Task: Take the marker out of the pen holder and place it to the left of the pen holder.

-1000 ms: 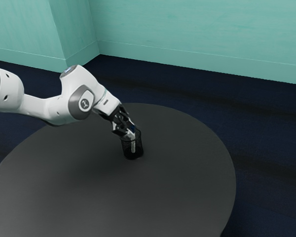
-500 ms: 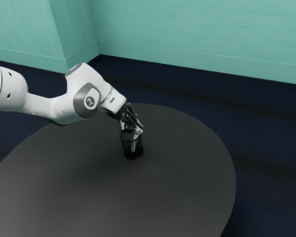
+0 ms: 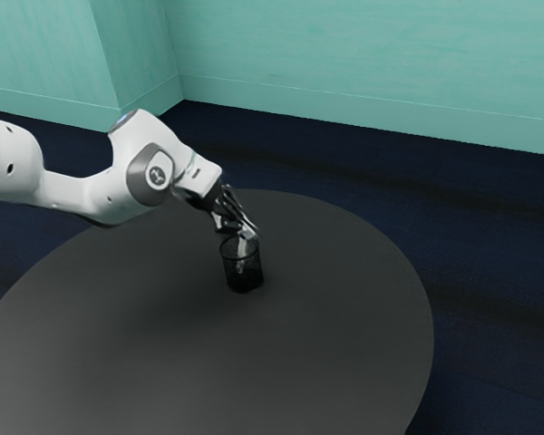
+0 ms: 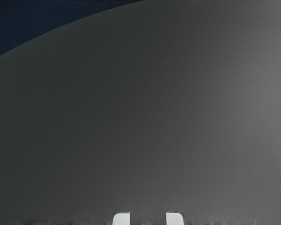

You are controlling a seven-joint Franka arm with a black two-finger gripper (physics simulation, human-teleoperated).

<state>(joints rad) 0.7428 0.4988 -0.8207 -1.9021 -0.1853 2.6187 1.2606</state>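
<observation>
Since the frame half a second ago, the arm [image 3: 131,181] has eased back toward the exterior view's left and slightly upward, carrying the tool [image 3: 243,232] with it, and the pale body of the marker [image 3: 242,251] shows a little higher in the cup; the mesh pen holder [image 3: 245,280] stands upright where it stood, well inside the curved edge of the round desk [image 3: 163,362] and nearer its far edge than its near one. The approach looks done: the tool is at the holder's mouth, just over the rim, angled down to the marker's upper end. Whether it is clamped on the marker or merely around or beside it, I cannot tell. The marker leans, its lower part inside the holder, so the taking out is at best under way and the placing is not begun. What remains, as I judge it, is to make sure of the hold, lift until the lower end clears the rim without tipping the holder, carry the marker across to the left side of the holder, lower it onto the desk surface between the holder and the desk's edge, let go and back off.
</observation>
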